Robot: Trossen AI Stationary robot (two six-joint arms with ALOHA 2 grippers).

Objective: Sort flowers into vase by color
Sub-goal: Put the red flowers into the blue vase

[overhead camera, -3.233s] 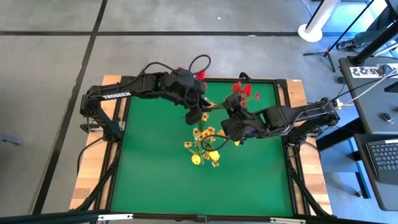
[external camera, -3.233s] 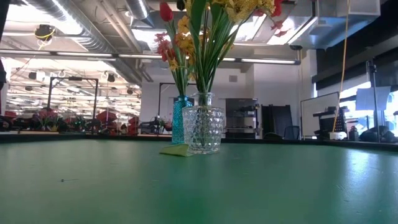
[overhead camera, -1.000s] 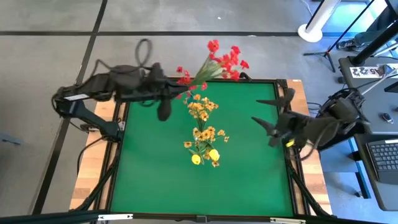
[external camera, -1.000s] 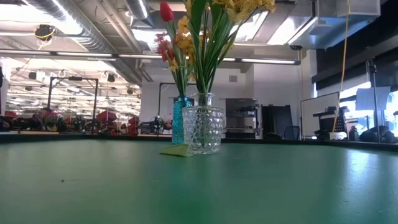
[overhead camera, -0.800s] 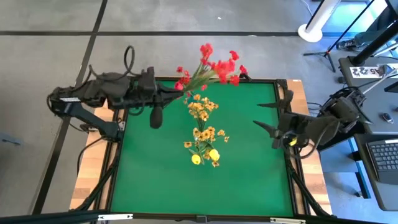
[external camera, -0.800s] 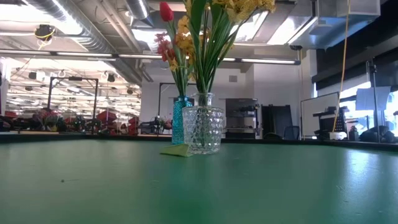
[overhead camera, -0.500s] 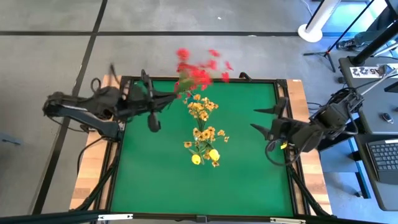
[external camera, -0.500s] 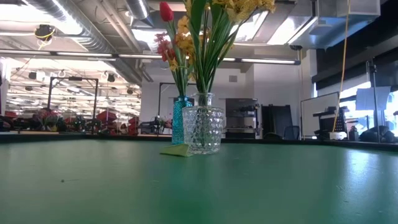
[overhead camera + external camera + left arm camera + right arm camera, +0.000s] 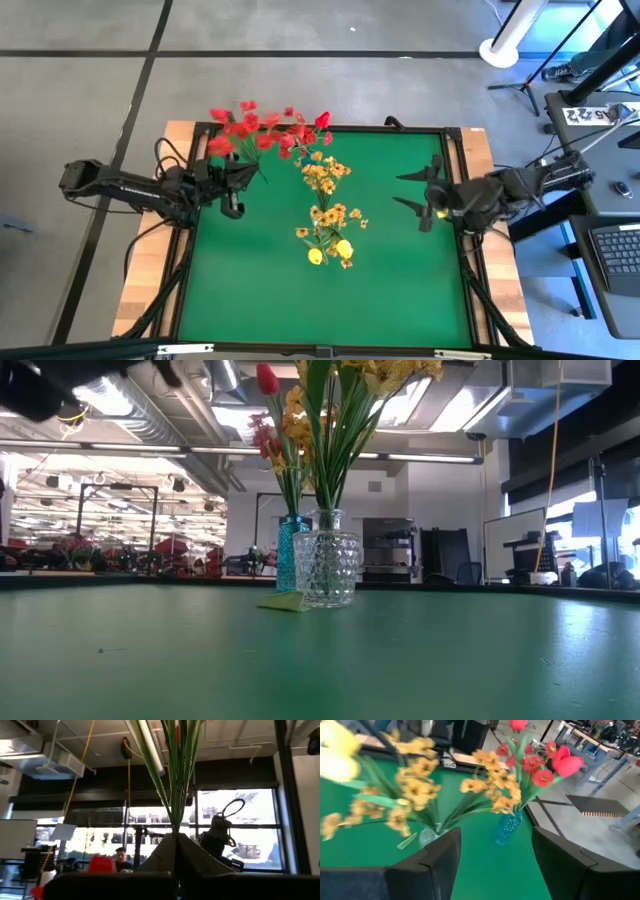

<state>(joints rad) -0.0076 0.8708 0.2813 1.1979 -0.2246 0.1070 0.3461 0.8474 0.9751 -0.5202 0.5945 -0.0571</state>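
Green felt covered the worktop (image 9: 250, 290) where the left gripper (image 9: 243, 172), clamped on a top-heavy red-bloomed sprig bunch (image 9: 255, 127), risked stems slipping; the right gripper (image 9: 412, 193) gaped empty.

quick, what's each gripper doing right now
Left gripper: shut on the red flowers, held by their stems at the table's left edge.
Right gripper: open, holding nothing, at the table's right side.
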